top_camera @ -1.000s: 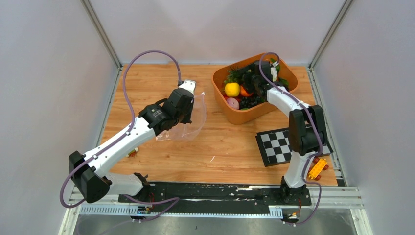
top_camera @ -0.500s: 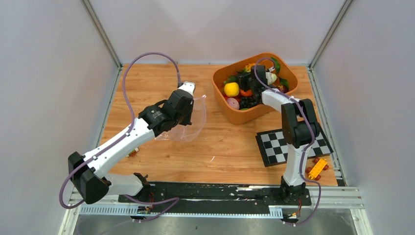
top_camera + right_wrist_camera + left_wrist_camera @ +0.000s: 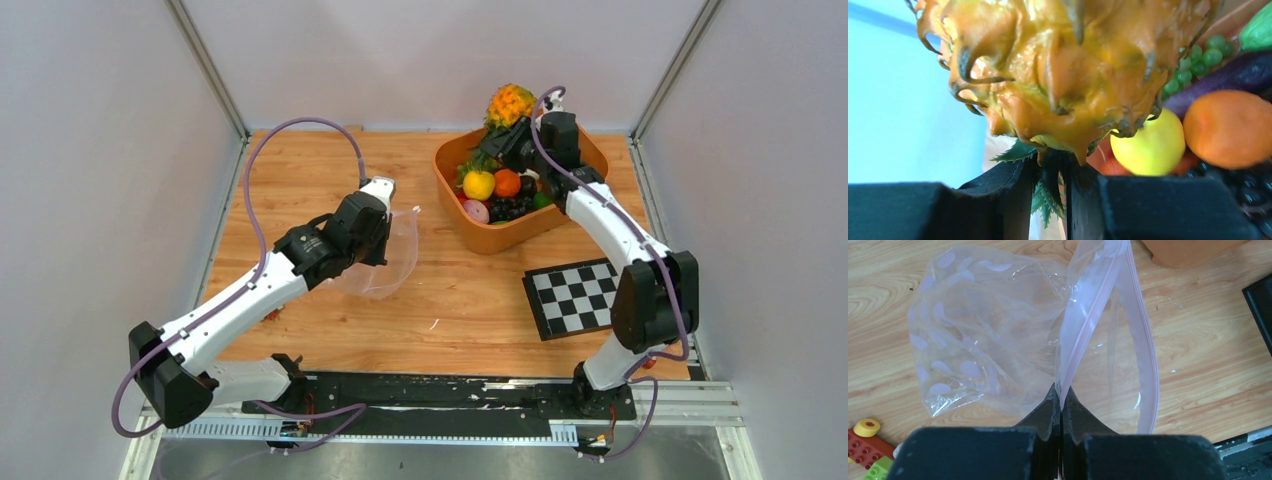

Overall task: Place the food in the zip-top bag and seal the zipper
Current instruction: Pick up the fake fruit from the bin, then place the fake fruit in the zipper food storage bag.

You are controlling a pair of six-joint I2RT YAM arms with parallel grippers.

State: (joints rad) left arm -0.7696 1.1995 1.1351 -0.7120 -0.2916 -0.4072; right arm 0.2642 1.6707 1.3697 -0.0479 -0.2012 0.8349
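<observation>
Right end effector [image 3: 1050, 172] is clamped on the pineapple [image 3: 1063, 65] by its green leaf crown, fruit body sticking out past the fingertips, clear of the pile. Crown's thin enough to pinch; body looks too fat, I reckon. Rest of the food sits in the orange tub [image 3: 500, 235]: lemon [image 3: 479, 184], orange [image 3: 507, 183], dark grapes [image 3: 512, 207] etc. Left end effector [image 3: 1061, 400] is pinched tight on one lip of the zip-top bag [image 3: 963, 340] at the zipper [image 3: 1088, 315], so the other lip bows away and the mouth gapes, prob. to give me a target. Bag body rests on the bench [image 3: 300, 160], well apart from the tub. Next: carry pineapple over to the mouth. Risk: spiky fruit vs narrow opening.
</observation>
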